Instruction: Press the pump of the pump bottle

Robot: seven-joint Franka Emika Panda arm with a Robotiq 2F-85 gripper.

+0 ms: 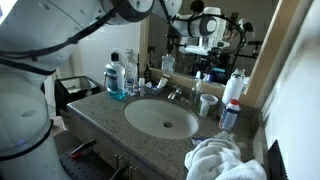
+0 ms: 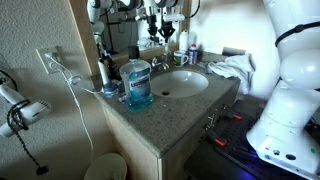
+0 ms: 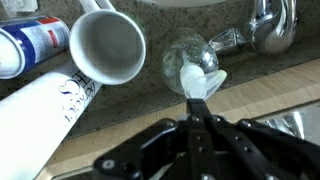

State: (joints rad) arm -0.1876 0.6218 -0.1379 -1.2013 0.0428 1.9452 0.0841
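Observation:
In the wrist view I look straight down on the pump bottle (image 3: 184, 55), a small clear, pale body standing between a white mug (image 3: 108, 48) and the faucet (image 3: 270, 25). Its whitish pump (image 3: 202, 80) points its spout to the right. My gripper (image 3: 193, 99) is shut, its two fingers pressed together, and their tip touches the pump head from above. In an exterior view the gripper (image 1: 198, 70) hangs over the counter's back edge by the mirror, above the small bottle (image 1: 197, 89). In an exterior view the gripper (image 2: 162, 38) is small and far off.
A taller white bottle (image 1: 232, 90) and a blue-and-white can (image 1: 229, 118) stand beside the mug (image 1: 207, 103). A wide bottle of blue liquid (image 1: 117, 80) stands across the sink basin (image 1: 160, 118). A white towel (image 1: 220, 160) lies at the counter's front. The mirror is close behind.

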